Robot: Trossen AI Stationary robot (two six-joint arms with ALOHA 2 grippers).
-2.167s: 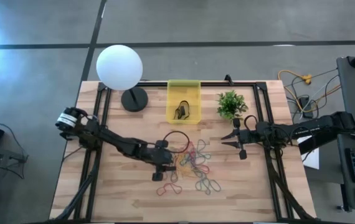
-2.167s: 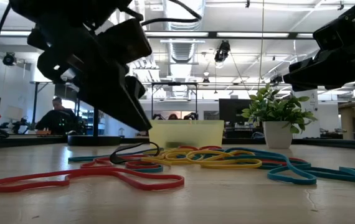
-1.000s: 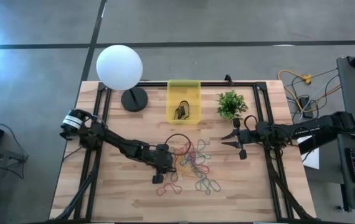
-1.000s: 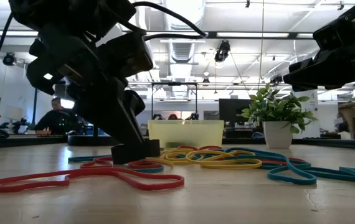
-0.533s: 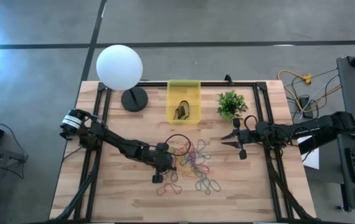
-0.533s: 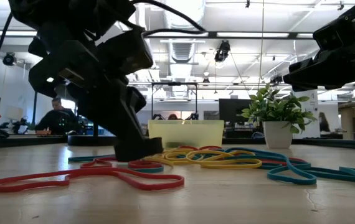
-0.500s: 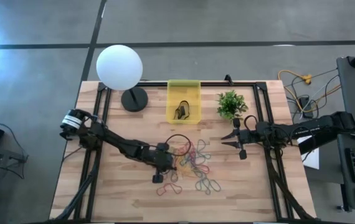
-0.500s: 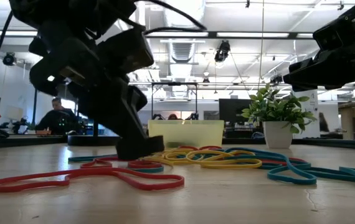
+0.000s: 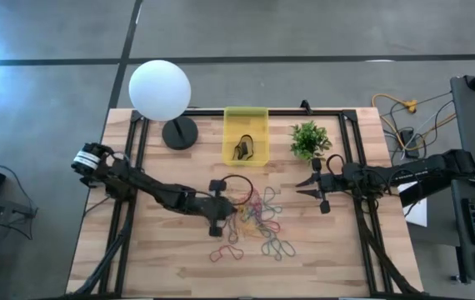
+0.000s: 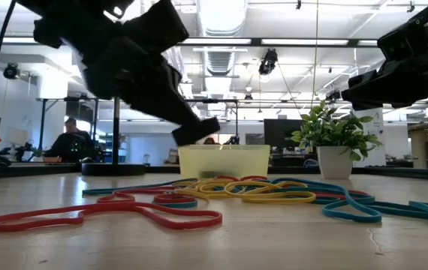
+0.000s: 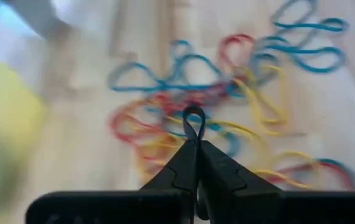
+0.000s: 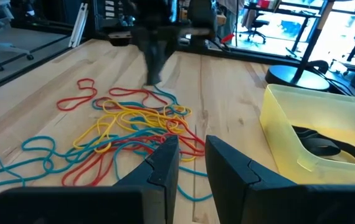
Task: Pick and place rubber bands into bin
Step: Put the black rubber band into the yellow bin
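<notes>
1. The rubber bands [image 9: 258, 218] look very light, thin and floppy. I think they bend and stretch with no effort and can snag on each other, so one band may drag others along. The best place to take one is a loop that sticks out at the edge of the pile, pinched near its end.

2. The bands are red, yellow and blue loops. They lie tangled on the desk [image 9: 162, 258], a little way in front of the bin [image 9: 246, 136]. A few lie loose just past the pile, on the side away from the bin.

3. The left hand [image 11: 195, 144] is clenched tight on one dark rubber band [image 11: 194, 121]. A small loop of it pokes out past the fingertips. This hand is lifted off the desk, over the pile's left edge.

4. The bin is a small see-through yellow tray. It already holds some dark bands [image 12: 327, 144].

5. The right hand [image 9: 315, 189] waits off the pile's right side, close to the bin and near the small green plant [image 9: 308, 139]. Its fingers are a little apart and hold nothing.

6. A white globe lamp [image 9: 160, 91] stands on the bin's other side.
</notes>
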